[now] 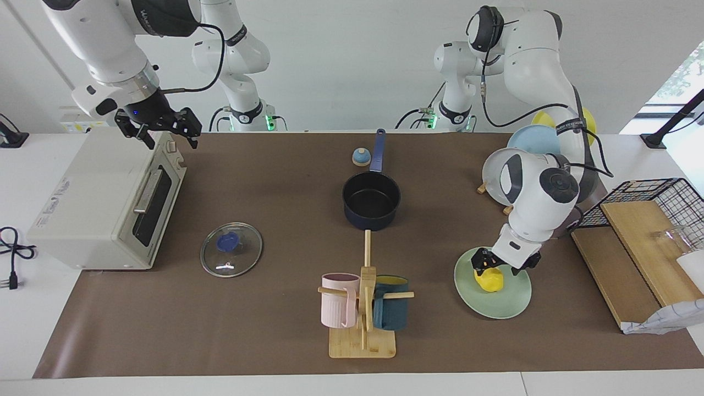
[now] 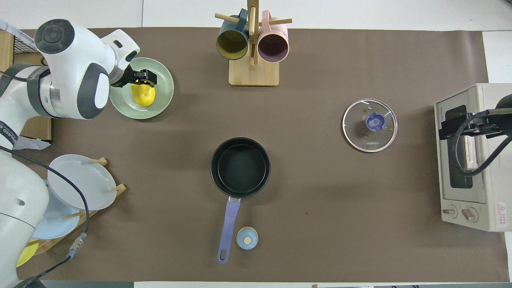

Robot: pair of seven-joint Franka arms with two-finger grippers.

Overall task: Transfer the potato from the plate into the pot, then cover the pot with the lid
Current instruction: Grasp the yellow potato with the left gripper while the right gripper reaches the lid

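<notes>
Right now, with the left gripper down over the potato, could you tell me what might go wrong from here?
The open left gripper straddles the smooth potato on the plate; closing off-centre might squirt it out. Carrying it to the pot, it may roll loose. The lid waits beside the toaster oven, under the waiting right gripper.

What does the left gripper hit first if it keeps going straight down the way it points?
The potato on the green plate. The left gripper points down right over it, fingers open to either side; whether they already touch it is unclear.
</notes>
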